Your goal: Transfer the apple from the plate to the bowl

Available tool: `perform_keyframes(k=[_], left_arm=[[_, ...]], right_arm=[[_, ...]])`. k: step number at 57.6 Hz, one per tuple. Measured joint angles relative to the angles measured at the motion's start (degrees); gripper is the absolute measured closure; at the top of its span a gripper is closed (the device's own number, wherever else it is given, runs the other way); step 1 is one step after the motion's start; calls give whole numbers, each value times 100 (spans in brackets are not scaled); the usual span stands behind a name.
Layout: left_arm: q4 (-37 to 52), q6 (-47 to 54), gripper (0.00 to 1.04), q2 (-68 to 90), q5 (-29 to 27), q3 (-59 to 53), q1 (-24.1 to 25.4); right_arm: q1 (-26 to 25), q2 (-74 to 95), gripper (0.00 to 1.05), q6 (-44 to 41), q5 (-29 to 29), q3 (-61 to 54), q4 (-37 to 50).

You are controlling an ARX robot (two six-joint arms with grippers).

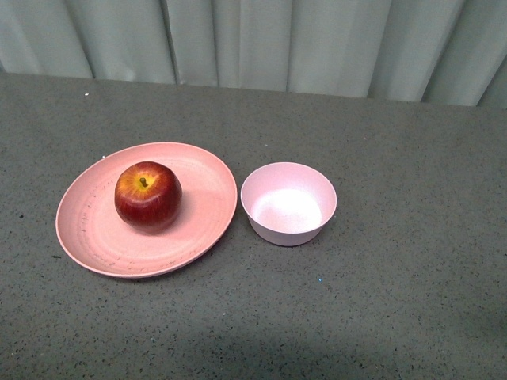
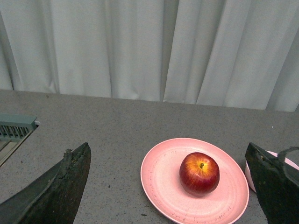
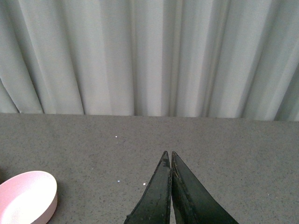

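Note:
A glossy dark-red apple (image 1: 148,195) with a yellow patch round its stem rests upright on the wide salmon-pink plate (image 1: 95,237). Just to the right of the plate stands the small pale pink bowl (image 1: 288,203), with nothing in it. Neither arm shows in the front view. In the left wrist view the apple (image 2: 199,173) lies on the plate (image 2: 161,182) ahead, between the wide-apart fingers of my open left gripper (image 2: 169,150), which holds nothing. My right gripper (image 3: 168,153) is shut on nothing over bare tabletop, with the bowl (image 3: 27,197) off to one side.
The grey speckled tabletop (image 1: 412,301) stretches all round the dishes. A pale pleated curtain (image 1: 253,39) closes off the far edge. A grey slotted fixture (image 2: 14,128) sits at the table's edge in the left wrist view.

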Motion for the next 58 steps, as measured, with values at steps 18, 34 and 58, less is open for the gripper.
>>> perform_keyframes(k=[18, 34, 58], left_arm=[[0, 0, 7, 0, 0, 0, 0], [0, 0, 7, 0, 0, 0, 0], [0, 0, 7, 0, 0, 0, 0]], right_arm=[[0, -1445, 104, 0, -15, -155, -1250], [0, -2500, 104, 0, -15, -164, -2225], [0, -3477, 104, 0, -15, -164, -3174]])
